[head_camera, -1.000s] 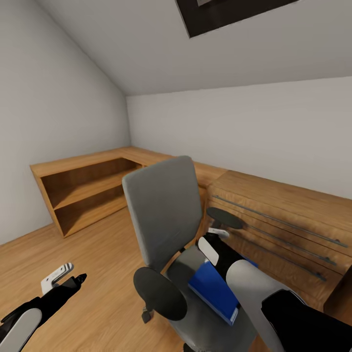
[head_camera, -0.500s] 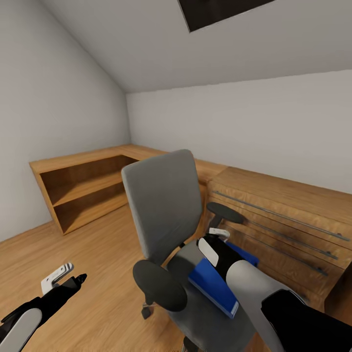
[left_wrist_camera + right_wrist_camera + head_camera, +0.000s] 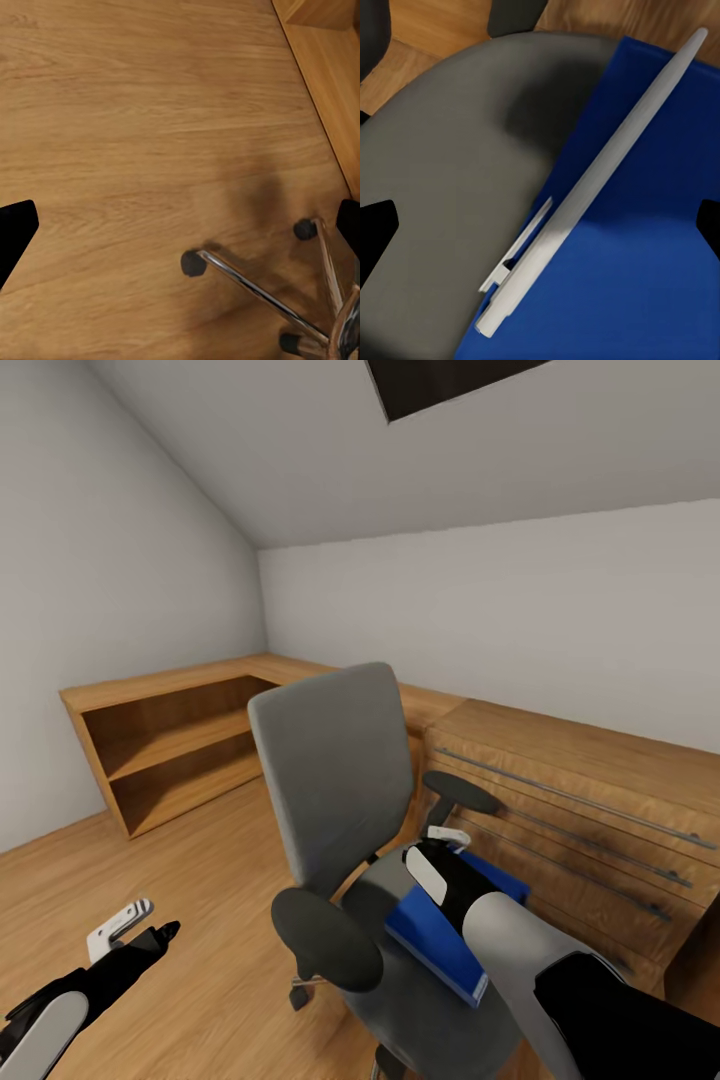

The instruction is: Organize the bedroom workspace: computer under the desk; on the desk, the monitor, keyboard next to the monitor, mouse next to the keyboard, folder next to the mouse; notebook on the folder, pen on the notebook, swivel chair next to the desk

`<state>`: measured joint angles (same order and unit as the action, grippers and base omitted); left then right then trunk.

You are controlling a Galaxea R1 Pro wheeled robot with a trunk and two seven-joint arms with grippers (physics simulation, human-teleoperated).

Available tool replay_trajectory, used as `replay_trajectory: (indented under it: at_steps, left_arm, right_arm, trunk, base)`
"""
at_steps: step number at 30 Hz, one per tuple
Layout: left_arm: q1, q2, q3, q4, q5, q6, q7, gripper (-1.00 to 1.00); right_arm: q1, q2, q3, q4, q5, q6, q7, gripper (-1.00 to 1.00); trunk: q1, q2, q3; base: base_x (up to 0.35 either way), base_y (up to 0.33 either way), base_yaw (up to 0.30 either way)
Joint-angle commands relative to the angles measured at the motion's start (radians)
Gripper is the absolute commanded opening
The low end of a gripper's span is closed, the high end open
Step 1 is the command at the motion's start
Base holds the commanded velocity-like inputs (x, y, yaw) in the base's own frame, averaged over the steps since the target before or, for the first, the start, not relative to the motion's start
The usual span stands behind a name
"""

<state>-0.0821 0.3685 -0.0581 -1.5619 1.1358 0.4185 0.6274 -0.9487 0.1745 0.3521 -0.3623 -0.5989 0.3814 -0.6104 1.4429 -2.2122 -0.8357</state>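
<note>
Right claw [image 3: 540, 225], spread, sits over the pen [image 3: 592, 180] lying diagonally on the folder [image 3: 645, 247]; contact probably none.

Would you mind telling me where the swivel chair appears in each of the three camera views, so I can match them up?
Head view: the swivel chair stands at centre, grey back upright, with the folder on its seat.
Left wrist view: its chrome star base and castors on the wooden floor.
Right wrist view: the grey seat under the folder, which carries the pen.
Shared landmark: the folder links the head and right wrist views.
</note>
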Motion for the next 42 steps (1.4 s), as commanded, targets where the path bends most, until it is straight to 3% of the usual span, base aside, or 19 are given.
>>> replay_trajectory:
  at_steps: [1, 11, 27, 31, 42]
  left_arm:
    - [-0.001, 0.001, -0.002, -0.001, 0.007, 0.0, 0.008, 1.0]
    - [-0.001, -0.015, -0.002, -0.001, 0.007, 0.0, 0.008, 1.0]
    - [-0.001, -0.016, 0.0, -0.001, 0.005, -0.004, 0.01, 1.0]
    - [-0.001, -0.016, -0.001, -0.001, 0.005, -0.004, 0.011, 1.0]
    - [-0.001, -0.016, 0.0, -0.001, 0.006, -0.004, 0.009, 1.0]
  right_arm:
    - [-0.001, -0.001, 0.007, -0.001, -0.004, 0.007, -0.006, 1.0]
    - [-0.001, -0.024, 0.007, -0.001, -0.004, 0.007, -0.006, 1.0]
    - [-0.001, -0.026, 0.008, 0.0, -0.004, 0.007, -0.006, 1.0]
    - [-0.001, -0.026, 0.009, 0.0, -0.004, 0.007, -0.006, 1.0]
    - [-0.001, -0.026, 0.01, 0.0, -0.004, 0.007, -0.006, 1.0]
  trunk:
    - [0.004, -0.008, -0.004]
    - [0.008, -0.015, -0.007]
    - [0.019, -0.036, -0.017]
    - [0.034, -0.064, -0.029]
    - [0.034, -0.064, -0.029]
  base:
    - [0.0, 0.0, 0.0]
    - [0.0, 0.0, 0.0]
    - [0.0, 0.0, 0.0]
    - [0.0, 0.0, 0.0]
    - [0.0, 0.0, 0.0]
